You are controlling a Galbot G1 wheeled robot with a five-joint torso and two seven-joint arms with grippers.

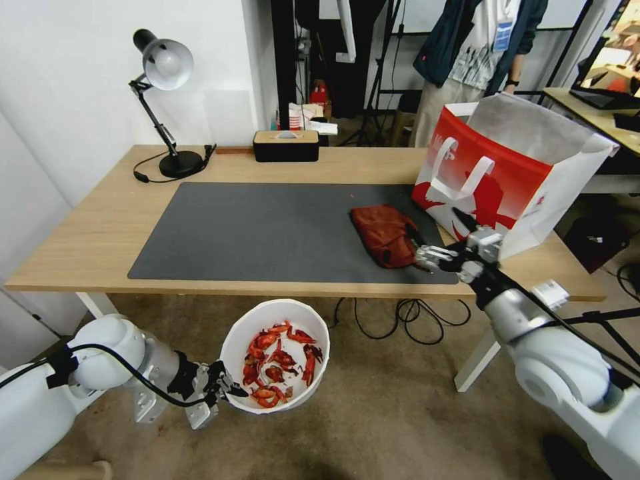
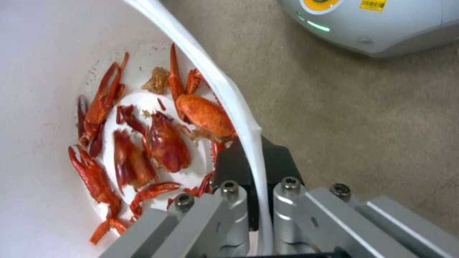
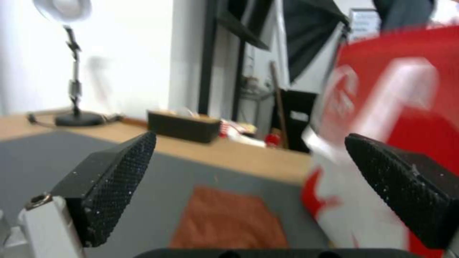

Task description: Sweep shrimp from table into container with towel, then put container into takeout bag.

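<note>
The white container [image 1: 235, 339] hangs below the table's [image 1: 80, 233] front edge, over the floor. My left gripper [image 1: 228, 389] is shut on its near rim [image 2: 225, 86]. Many red shrimp [image 1: 277, 363] lie inside on its bottom [image 2: 165, 143]. The rust-brown towel [image 1: 385, 235] lies crumpled at the right end of the grey mat [image 1: 267, 233]. Just right of it my right gripper [image 1: 435, 230] hovers open with nothing between its black pads [image 3: 112, 179]. The towel [image 3: 225, 218] lies below them. The red and white takeout bag [image 1: 507, 177] stands open at the table's right end [image 3: 397, 118].
A desk lamp [image 1: 163, 67] and a black tissue box [image 1: 287, 145] stand along the table's back edge. Cables [image 1: 400, 320] lie on the floor under the table. A second desk [image 1: 600, 107] is at the far right. A tiny red speck [image 1: 352, 195] lies on the mat.
</note>
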